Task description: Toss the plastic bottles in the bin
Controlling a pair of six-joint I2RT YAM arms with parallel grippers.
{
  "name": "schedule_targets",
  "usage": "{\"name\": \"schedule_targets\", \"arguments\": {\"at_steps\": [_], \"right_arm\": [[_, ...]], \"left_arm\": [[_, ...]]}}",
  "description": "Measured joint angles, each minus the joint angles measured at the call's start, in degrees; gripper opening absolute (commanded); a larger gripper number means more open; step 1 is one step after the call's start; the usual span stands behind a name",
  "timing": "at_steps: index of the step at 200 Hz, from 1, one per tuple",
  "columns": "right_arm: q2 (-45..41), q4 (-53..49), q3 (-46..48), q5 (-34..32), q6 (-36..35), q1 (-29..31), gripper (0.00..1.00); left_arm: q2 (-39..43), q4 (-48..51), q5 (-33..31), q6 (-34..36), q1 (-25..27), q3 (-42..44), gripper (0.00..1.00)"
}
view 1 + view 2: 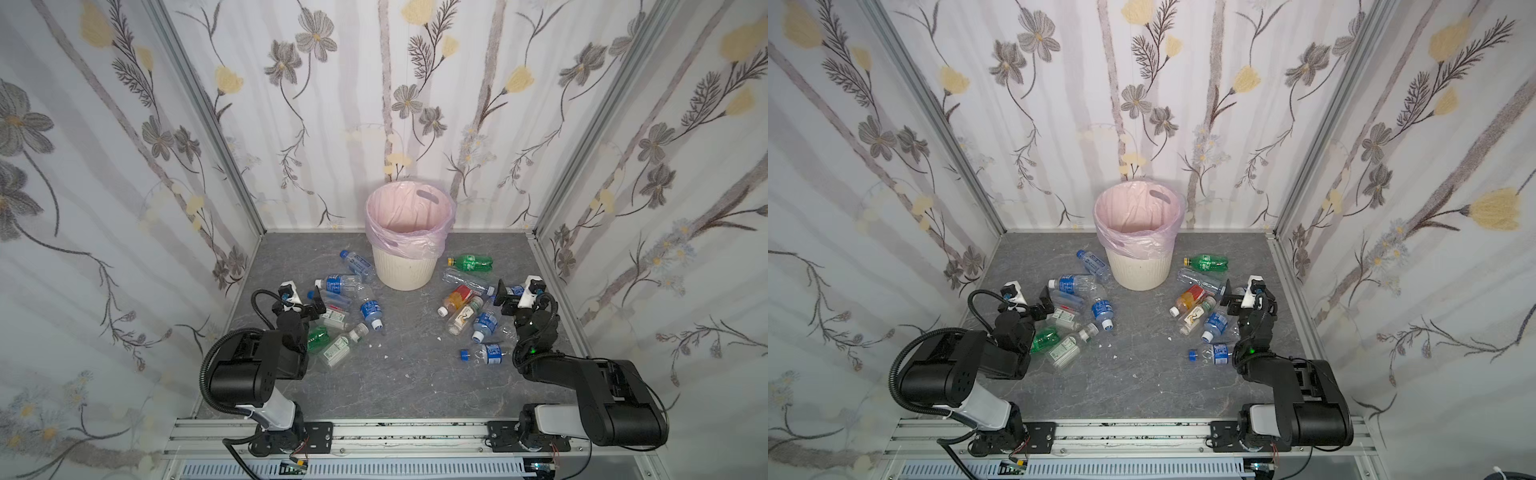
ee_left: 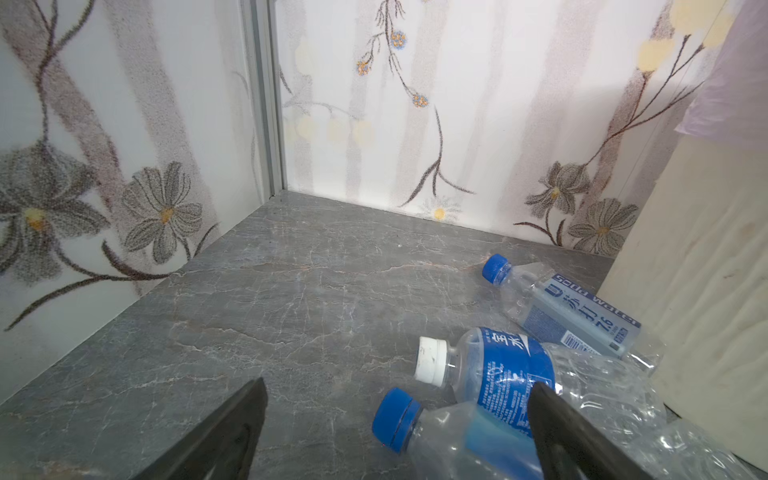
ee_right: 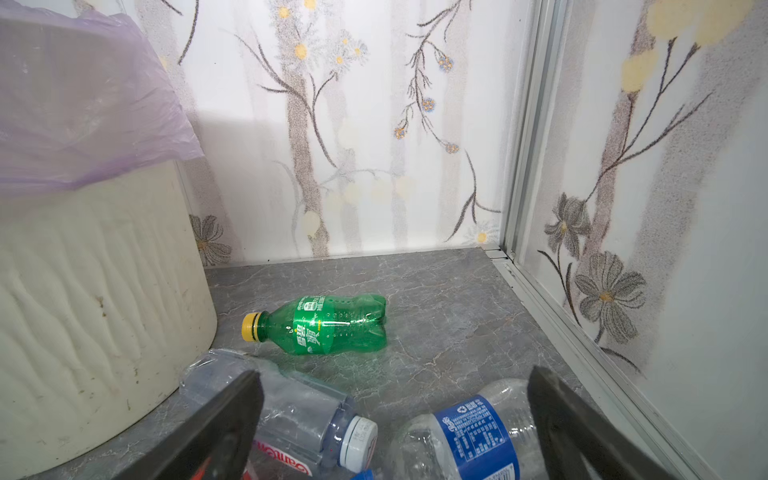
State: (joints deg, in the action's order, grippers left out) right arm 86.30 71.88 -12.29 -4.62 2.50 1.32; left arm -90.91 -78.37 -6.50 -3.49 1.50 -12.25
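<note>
- The plastic bottles [image 1: 371,309] that you can see all lie on their sides on the grey tabletop [image 1: 415,382], in two scatters left and right of the bin.
- The bin [image 1: 405,270] stands upright at the far middle, near the back wall, with its pink bag [image 1: 382,237] folded over the rim.
- On the right, a green bottle [image 1: 471,262] with a yellow cap lies farthest. An orange bottle [image 1: 455,300] lies nearer, among clear ones.
- Your left gripper [image 2: 398,382] is spread wide and holds nothing. In the left wrist view a blue-capped clear bottle [image 2: 449,444] lies between its fingers; you cannot tell whether they touch it.
- Your right gripper [image 3: 395,371] is also spread wide and empty, low over a white-capped clear bottle [image 3: 307,415] and a blue-labelled bottle [image 3: 473,440].
- Flowered walls [image 1: 124,166] close in the left, far and right sides.
</note>
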Motion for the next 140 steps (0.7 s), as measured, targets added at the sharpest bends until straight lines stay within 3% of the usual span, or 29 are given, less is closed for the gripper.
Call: {"name": "schedule_targets", "arguments": {"at_steps": [79, 114, 140], "right_arm": [[-0.1, 0.0, 0.1, 1.2, 0.0, 0.0, 1.00], [-0.1, 0.0, 0.1, 1.2, 0.0, 0.0, 1.00], [-0.1, 0.0, 0.1, 1.2, 0.0, 0.0, 1.00]], "left_arm": [[0.0, 0.0, 6.8, 2.3, -0.1, 0.0, 1.00], [0.0, 0.0, 6.8, 2.4, -0.1, 0.0, 1.00], [0.0, 0.1, 2.7, 1.0, -0.1, 0.0, 1.00]]}}
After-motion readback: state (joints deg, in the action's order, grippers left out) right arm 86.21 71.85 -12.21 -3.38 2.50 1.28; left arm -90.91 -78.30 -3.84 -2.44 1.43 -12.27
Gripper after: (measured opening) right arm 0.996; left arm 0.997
